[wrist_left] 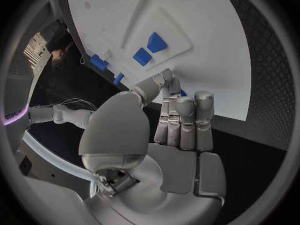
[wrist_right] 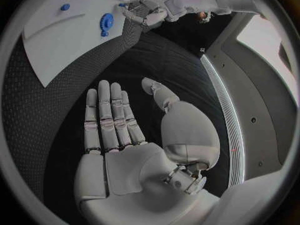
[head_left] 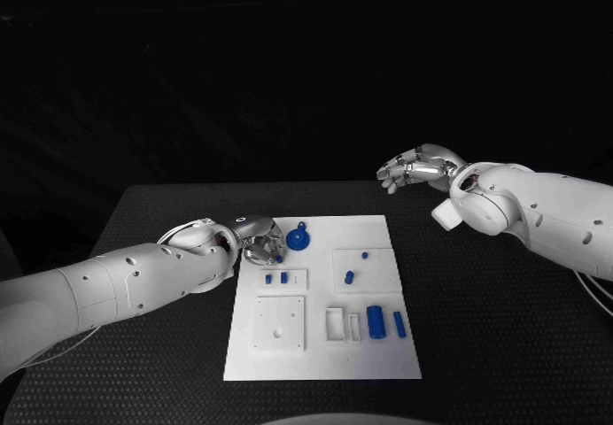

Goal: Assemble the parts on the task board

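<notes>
- Two arms are seen over a black table (head_left: 511, 336), with the white task board (head_left: 370, 363) laid flat in the middle of it.
- The right hand (head_left: 415, 168) is held in the air beyond the board's far right corner, well apart from it; its fingers (wrist_right: 109, 120) are stretched out side by side with the thumb apart, and nothing is held.
- The left hand (head_left: 259, 239) is parked at the board's far left edge, fingertips (wrist_left: 167, 80) drawn together low over the surface. Whether something small is pinched there can't be told.
- On the board, a blue gear (head_left: 298, 237) is found just beside that hand; a blue cylinder (head_left: 376, 321) and a thin blue bar (head_left: 399, 324) lie near the right edge, and two small blue pegs (head_left: 276, 278) are seated in a raised block.
- Risk, as a guess: with the fingertips that close, the gear could get nudged off its spot, or the board shoved sideways if it's pressed at an angle.
- No brands, labels or writing can be read anywhere.
</notes>
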`<state>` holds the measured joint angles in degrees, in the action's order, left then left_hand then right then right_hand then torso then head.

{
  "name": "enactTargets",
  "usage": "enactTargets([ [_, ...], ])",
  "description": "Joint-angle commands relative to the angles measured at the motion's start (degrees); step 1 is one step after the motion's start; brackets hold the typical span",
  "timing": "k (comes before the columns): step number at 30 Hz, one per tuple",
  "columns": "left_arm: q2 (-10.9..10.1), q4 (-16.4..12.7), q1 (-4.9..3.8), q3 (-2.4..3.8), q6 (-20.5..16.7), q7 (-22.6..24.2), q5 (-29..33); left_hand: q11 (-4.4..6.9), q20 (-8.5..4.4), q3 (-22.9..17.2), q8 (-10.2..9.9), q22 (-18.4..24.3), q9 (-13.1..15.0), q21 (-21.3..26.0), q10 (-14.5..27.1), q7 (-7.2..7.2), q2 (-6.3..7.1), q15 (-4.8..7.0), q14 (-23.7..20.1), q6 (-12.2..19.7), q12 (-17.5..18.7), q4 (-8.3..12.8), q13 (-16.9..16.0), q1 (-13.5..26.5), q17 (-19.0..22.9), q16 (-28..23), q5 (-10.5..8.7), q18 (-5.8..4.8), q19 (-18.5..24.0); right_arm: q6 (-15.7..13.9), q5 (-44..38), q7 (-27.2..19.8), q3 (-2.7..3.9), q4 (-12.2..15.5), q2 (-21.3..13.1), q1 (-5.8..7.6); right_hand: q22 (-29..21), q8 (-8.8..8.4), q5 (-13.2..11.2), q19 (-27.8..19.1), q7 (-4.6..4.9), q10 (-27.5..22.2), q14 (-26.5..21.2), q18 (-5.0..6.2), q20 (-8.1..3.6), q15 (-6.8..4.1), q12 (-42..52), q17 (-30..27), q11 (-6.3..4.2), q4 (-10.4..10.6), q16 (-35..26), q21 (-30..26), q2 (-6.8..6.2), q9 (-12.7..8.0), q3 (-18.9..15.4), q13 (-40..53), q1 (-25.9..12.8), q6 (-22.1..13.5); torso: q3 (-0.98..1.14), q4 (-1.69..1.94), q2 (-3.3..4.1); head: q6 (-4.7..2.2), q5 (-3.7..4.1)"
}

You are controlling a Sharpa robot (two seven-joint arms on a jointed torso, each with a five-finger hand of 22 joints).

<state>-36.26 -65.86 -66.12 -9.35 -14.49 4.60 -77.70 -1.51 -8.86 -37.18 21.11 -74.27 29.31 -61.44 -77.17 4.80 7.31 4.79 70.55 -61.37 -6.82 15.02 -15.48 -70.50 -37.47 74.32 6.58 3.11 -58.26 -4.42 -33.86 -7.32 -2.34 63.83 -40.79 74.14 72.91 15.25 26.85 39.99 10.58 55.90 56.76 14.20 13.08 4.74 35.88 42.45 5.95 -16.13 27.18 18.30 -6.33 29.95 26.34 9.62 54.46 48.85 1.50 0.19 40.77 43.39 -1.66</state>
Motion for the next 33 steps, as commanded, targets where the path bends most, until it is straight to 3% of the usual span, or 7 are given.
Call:
enactTargets([
  [1,0.1,0.0,0.05,-0.04,1.6,-0.5,-0.4,-0.09,-1.08,-0.4,0.3,0.1,0.1,0.2,-0.1,0.04,-0.78,0.05,0.1,-0.1,0.4,0.0,-0.1,0.0,0.1,-0.4,0.38,4.87,0.1,0.2,-0.1,-0.5,0.02,0.1,0.0,-0.02,0.1,0.25,0.2,-0.4,-0.07,0.4,-0.2,0.80,0.09,0.24,-0.3,-0.1,-0.15,0.0,-0.1,0.3,0.12,-0.1,0.3,-0.1,-0.1,0.5,0.00,0.02,0.00,0.03,0.07],
  [18,0.9,0.6,0.31,-0.28,1.9,-0.6,-0.7,-0.10,-1.11,-0.5,0.2,0.1,0.1,0.2,-0.1,0.04,-0.82,0.04,0.1,-0.1,0.4,0.0,-0.1,-0.1,0.1,-0.4,0.37,4.83,0.1,0.2,-0.1,-0.5,0.01,0.1,0.0,-0.02,0.1,0.25,0.2,-0.4,-0.07,0.4,-0.2,0.80,0.09,0.24,-0.3,-0.1,-0.15,0.0,-0.1,0.3,0.12,-0.1,0.3,-0.1,-0.1,0.5,-0.06,0.04,0.04,0.17,0.23],
  [33,1.2,1.3,0.74,-0.30,2.9,-0.8,-0.6,-0.10,-1.13,-0.5,0.2,0.1,0.1,0.2,-0.1,0.05,-0.90,0.03,0.1,-0.1,0.4,0.0,-0.2,-0.1,0.1,-0.4,0.32,4.80,0.1,0.1,-0.1,-0.5,0.01,0.1,0.0,-0.02,0.1,0.25,0.2,-0.4,-0.07,0.4,-0.2,0.80,0.10,0.24,-0.3,-0.1,-0.14,0.0,-0.1,0.3,0.12,-0.1,0.3,-0.1,-0.2,0.5,0.04,0.05,-0.02,0.15,0.46],
])
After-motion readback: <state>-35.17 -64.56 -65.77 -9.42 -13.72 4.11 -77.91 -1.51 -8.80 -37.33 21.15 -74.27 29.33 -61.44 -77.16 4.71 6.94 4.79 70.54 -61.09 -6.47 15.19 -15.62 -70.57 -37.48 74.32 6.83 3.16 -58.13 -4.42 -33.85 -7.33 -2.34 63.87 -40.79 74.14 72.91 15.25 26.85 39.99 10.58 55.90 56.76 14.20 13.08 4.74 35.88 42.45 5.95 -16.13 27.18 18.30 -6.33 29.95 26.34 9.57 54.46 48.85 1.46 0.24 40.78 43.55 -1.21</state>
